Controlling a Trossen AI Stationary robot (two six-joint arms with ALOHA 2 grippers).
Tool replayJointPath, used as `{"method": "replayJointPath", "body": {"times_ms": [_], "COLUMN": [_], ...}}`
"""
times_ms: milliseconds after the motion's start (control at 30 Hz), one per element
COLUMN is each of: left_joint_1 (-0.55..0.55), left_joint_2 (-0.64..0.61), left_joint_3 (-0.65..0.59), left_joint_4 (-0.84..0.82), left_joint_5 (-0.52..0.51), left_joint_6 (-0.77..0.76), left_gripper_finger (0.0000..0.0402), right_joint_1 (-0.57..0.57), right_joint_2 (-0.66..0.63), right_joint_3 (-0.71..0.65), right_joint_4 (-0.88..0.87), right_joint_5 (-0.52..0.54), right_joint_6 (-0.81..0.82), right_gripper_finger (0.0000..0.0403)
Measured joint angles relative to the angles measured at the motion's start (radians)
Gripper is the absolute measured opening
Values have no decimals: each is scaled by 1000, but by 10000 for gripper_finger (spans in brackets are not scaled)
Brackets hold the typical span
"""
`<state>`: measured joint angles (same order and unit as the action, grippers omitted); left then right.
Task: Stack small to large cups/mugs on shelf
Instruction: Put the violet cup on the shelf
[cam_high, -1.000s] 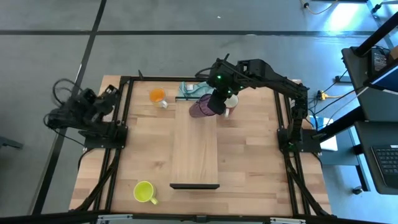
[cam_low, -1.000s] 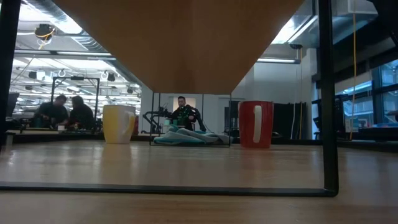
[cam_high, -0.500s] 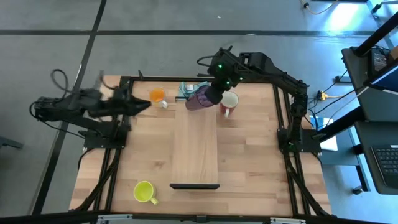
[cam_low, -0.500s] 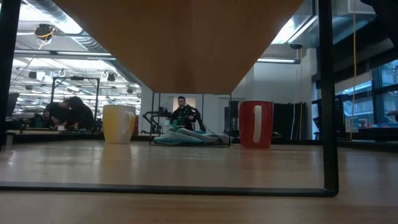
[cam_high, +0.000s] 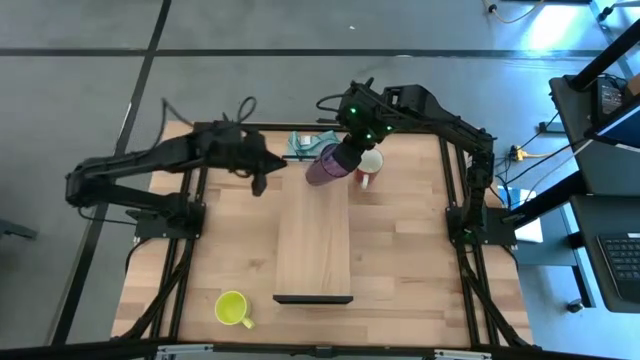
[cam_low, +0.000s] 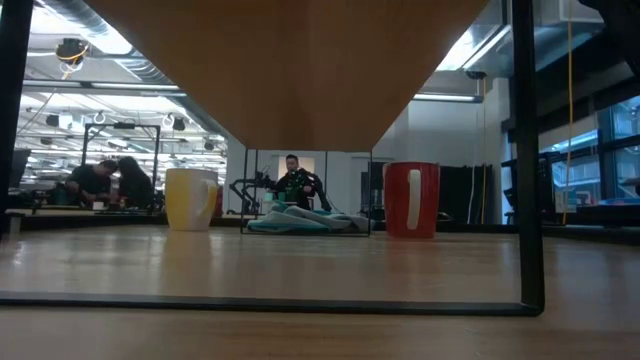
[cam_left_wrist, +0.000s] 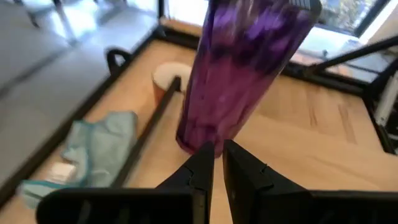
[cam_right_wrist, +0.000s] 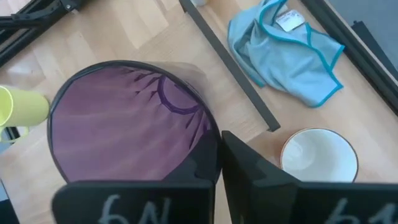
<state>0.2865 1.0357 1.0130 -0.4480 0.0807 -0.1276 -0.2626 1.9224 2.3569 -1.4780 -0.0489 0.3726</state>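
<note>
Purple tumbler (cam_high: 324, 166) sits in the upper middle of the high view, at the far end of the shelf (cam_high: 313, 240), held off the plank. The right gripper (cam_high: 345, 158) has its jaws pinched on the tumbler's rim wall, as the right wrist view shows: one finger inside the mouth, one outside.

Risk as we judge it: a rim pinch on a tall smooth tumbler is a thin hold. Any swing could let it pivot or slip, and it would drop beside the red mug (cam_high: 369, 164), which stands just to its right. The left gripper (cam_high: 259, 182) is near on the tumbler's left, jaws nearly together and holding nothing; the left wrist view puts the tumbler close ahead of its fingertips, so a clash between the arms is possible.

Long axis: the tumbler runs base to mouth and hangs tilted, not plumb. In the high view the mouth leans toward upper right, under the gripper, base toward lower left.

Outward: teal cloth (cam_high: 303, 143) lies behind it at the top table edge. Yellow-green mug (cam_high: 232, 308) stands well apart, lower left. We cannot spot the orange mug in the high view; the left arm covers that patch.
</note>
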Motion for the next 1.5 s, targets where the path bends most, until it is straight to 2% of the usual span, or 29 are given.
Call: {"method": "replayJointPath", "body": {"times_ms": [67, 167, 300, 700, 1100, 1267, 1500], "left_joint_1": [29, 40, 40, 41, 41, 47, 46], "left_joint_2": [42, 94, 138, 254, 272, 271, 272], "left_joint_3": [0, 0, 1, 2, 2, 0, 0], "left_joint_4": [0, 6, 78, 105, 109, 97, 94], "left_joint_5": [42, 48, 119, 123, 112, 109, 104], "left_joint_6": [4, 15, 13, 9, 8, 7, 7], "left_gripper_finger": [30, 30, 30, 30, 30, 30, 30], "right_joint_1": [0, 0, -4, -8, -8, -2, -4], "right_joint_2": [0, 0, 0, 0, 2, 0, 0], "right_joint_3": [0, 0, 0, -1, -36, -90, -80], "right_joint_4": [0, 4, 38, 35, 79, 136, 151], "right_joint_5": [0, 1, 1, 5, -8, -40, -47], "right_joint_6": [1, 1, 1, -6, -7, -7, -12], "right_gripper_finger": [14, 14, 14, 14, 32, 31, 30]}}
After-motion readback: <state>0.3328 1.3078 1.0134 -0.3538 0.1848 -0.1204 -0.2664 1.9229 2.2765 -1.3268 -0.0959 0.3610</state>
